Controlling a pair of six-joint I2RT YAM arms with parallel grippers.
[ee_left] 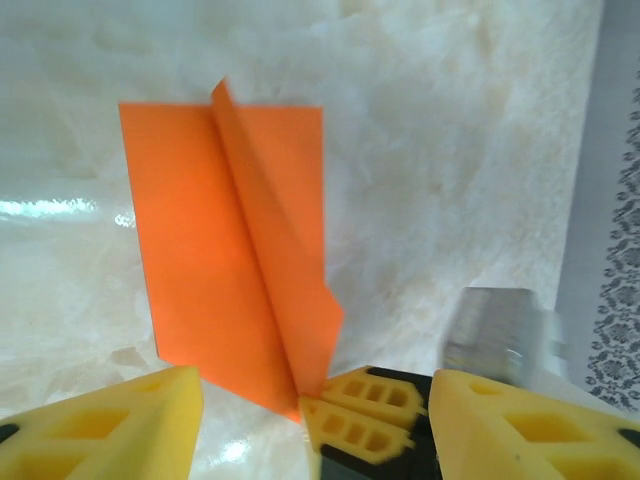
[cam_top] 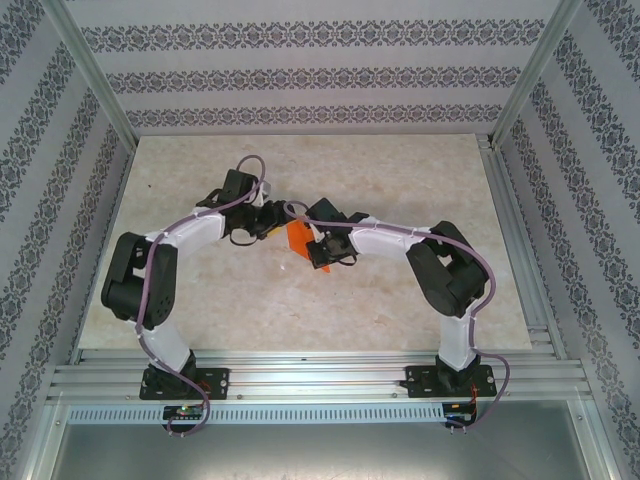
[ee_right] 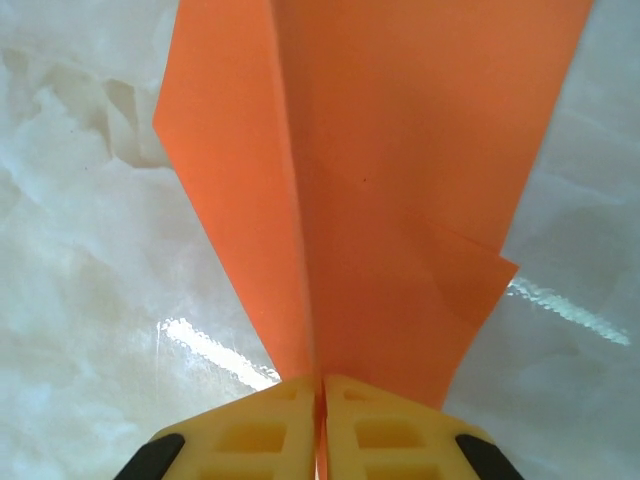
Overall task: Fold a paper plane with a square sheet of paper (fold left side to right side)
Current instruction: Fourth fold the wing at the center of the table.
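The square sheet of paper (ee_left: 230, 230) is bright orange and folded into a narrow pointed paper plane with a raised centre crease, seen from above at mid-table (cam_top: 298, 240). My right gripper (ee_right: 320, 395) is shut on the crease at the plane's pointed end, its yellow fingers (ee_left: 365, 395) pinched together there. My left gripper (ee_left: 315, 390) stands open, raised to the left of the paper and not touching it. From above, the left gripper (cam_top: 272, 226) and right gripper (cam_top: 312, 252) are both near the paper.
The table top (cam_top: 400, 170) is pale marbled beige. Aluminium rails (cam_top: 320, 378) run along the near edge and the right side (cam_top: 515, 230). Patterned walls (cam_top: 300, 70) close in the back and both sides.
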